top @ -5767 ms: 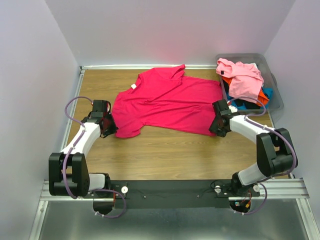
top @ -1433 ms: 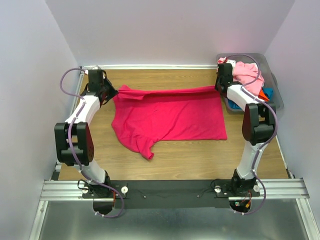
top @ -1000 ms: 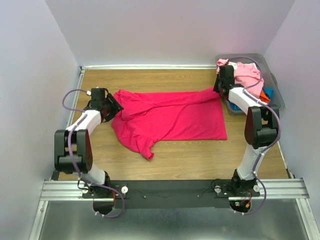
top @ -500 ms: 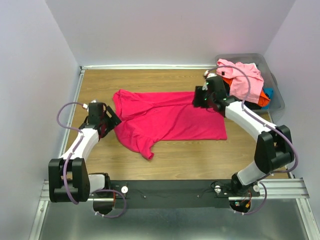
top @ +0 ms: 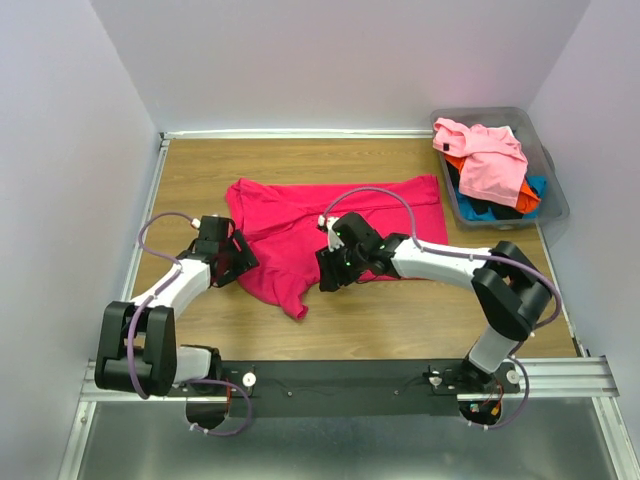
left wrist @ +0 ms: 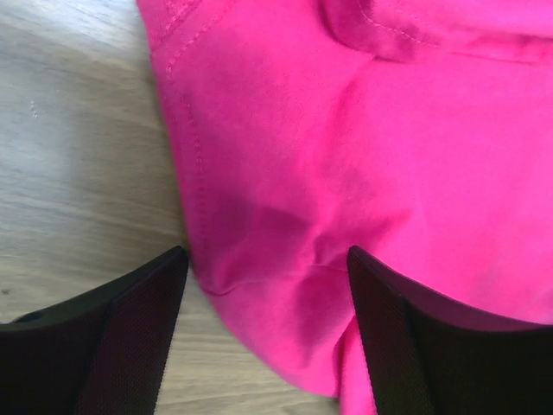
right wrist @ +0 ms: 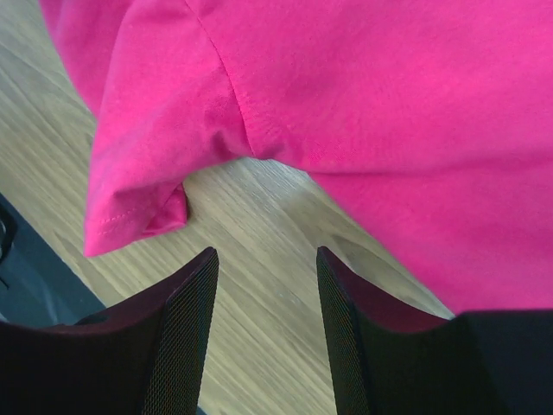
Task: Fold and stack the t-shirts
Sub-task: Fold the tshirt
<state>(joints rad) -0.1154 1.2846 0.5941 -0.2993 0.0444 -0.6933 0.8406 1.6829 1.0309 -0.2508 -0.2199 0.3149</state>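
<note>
The crimson t-shirt (top: 300,215) lies on the wooden table, its far half folded over toward me and one sleeve (top: 290,297) sticking out at the near left. At the shirt's left edge, my left gripper (top: 238,260) is open and low. In the left wrist view the cloth's edge (left wrist: 363,156) lies between the spread fingers of the left gripper (left wrist: 268,290), ungripped. Over the shirt's near edge, beside the sleeve, my right gripper (top: 328,275) is open. In the right wrist view the right gripper (right wrist: 266,290) frames bare wood, with the sleeve (right wrist: 147,164) to its left and the shirt body (right wrist: 389,112) to its right.
A grey bin (top: 555,195) stands at the far right corner, holding a light pink t-shirt (top: 487,155) on top of orange, blue and black ones. White walls close in the table on the left, back and right.
Both grippers let go of the shirt's far edge after laying it down folded. The left arm drew back to the left edge; the right arm swung left and nearer, to the near edge.
</note>
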